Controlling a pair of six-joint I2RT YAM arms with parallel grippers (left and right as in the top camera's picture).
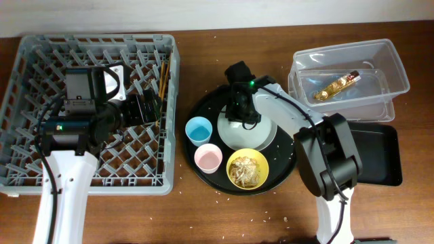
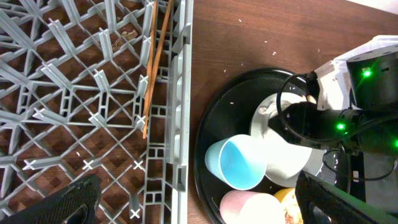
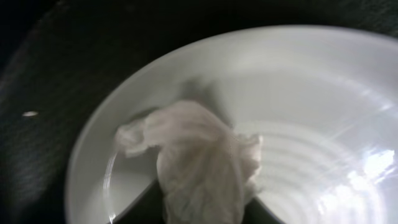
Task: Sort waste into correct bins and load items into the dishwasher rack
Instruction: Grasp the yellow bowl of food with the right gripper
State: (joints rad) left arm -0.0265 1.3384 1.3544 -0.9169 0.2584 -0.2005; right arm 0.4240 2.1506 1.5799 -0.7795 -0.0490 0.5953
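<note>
R hand (image 1: pixel 242 114) pinching tissue (image 3: pixel 199 155) over plate (image 3: pixel 323 81) (on round tray (image 1: pixel 202 114)); L hand (image 1: pixel 146 108) fingers spread wide above rack (image 1: pixel 41 61).

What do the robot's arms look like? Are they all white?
Not all white. Each arm has white tube sections joined by chunky black joints. The left arm trails a black cable and has a green sticker. The right arm glows with little green lights. The left claw and right claw are black.

Brown chopsticks (image 1: pixel 163 80) are seen beside the left claw (image 1: pixel 150 108), a round black tray (image 1: pixel 210 108) beneath the right claw (image 1: pixel 243 116).
</note>
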